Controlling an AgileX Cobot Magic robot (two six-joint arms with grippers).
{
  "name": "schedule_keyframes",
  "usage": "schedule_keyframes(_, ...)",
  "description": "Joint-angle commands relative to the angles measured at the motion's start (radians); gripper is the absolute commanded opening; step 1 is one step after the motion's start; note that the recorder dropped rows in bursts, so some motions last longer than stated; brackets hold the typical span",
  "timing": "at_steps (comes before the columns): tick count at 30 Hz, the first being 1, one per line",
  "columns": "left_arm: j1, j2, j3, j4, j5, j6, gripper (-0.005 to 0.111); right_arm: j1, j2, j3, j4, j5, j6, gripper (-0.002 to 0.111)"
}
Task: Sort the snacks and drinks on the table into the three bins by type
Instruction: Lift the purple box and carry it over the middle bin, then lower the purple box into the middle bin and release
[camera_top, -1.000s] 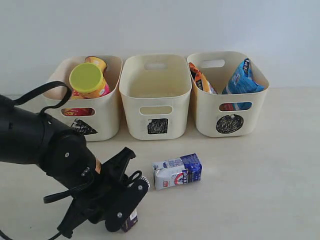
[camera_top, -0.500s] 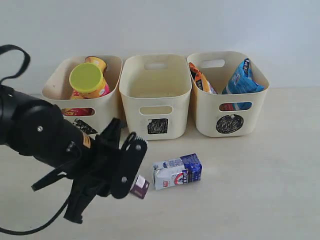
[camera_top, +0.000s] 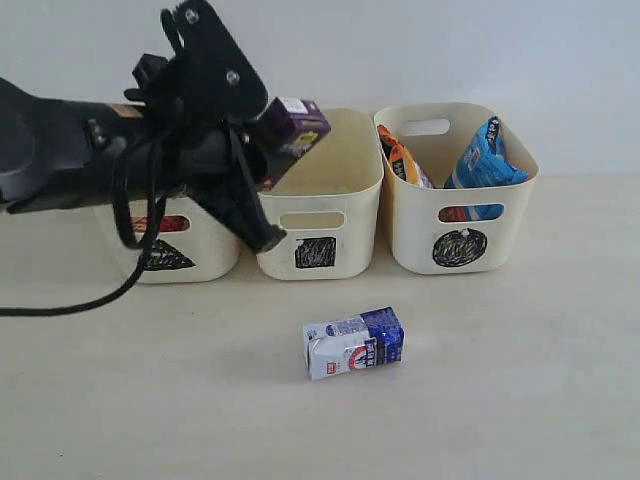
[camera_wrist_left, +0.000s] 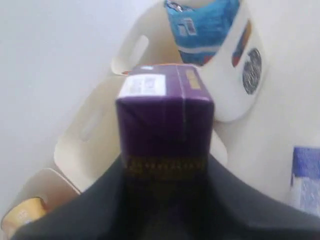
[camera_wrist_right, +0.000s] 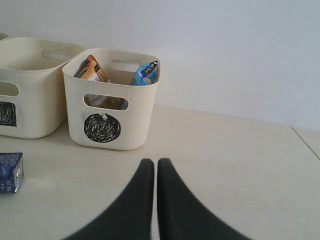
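Observation:
My left gripper (camera_top: 272, 143) is shut on the dark purple-black carton (camera_top: 293, 124) and holds it in the air over the left rim of the middle bin (camera_top: 345, 215), the one with the square mark. In the left wrist view the purple carton (camera_wrist_left: 165, 115) fills the jaws. The blue and white carton (camera_top: 354, 342) lies on its side on the table (camera_top: 520, 380). The right bin (camera_top: 410, 230), circle-marked, holds the orange-brown bag (camera_top: 402, 158) and the blue bag (camera_top: 487, 155). My arm hides the chip canisters in the left bin (camera_top: 215, 250). My right gripper (camera_wrist_right: 154, 162) is shut and empty above the table.
The three bins stand in a row against a pale wall. In the right wrist view the circle bin (camera_wrist_right: 112, 110) is ahead of the jaws, the middle bin (camera_wrist_right: 30, 100) beside it, and the blue carton (camera_wrist_right: 10, 172) at the frame's edge.
My left gripper has risen from the table's front with the purple carton and swung back to the middle bin's rim. The blue and white carton has not moved.

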Motion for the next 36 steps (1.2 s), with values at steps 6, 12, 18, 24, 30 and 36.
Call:
schedule_keyframes(6,-0.001,0.148,-0.166,-0.016,-0.23,-0.522,0.004,-0.003,-0.007,-0.001,0.002,-0.004,-0.007,0.0)
schedule_keyframes(12,-0.001,0.346,-0.318,-0.014,-0.44,-0.722,0.004,-0.003,-0.007,-0.001,0.002,-0.004,-0.007,0.0)
schedule_keyframes(18,-0.001,0.517,-0.437,0.013,-0.486,-0.784,0.004,-0.003,-0.007,-0.001,0.002,-0.004,-0.007,0.0)
schedule_keyframes(24,0.0,0.635,-0.505,0.015,-0.533,-0.78,0.004,-0.003,-0.007,-0.001,0.002,-0.004,-0.007,0.0)
schedule_keyframes(30,0.01,0.692,-0.527,0.017,-0.523,-0.751,0.032,-0.003,-0.007,-0.001,0.002,-0.004,-0.007,0.0)
schedule_keyframes(36,0.027,0.709,-0.527,0.014,-0.498,-0.751,0.068,-0.003,-0.007,-0.001,0.002,-0.004,-0.007,0.0)
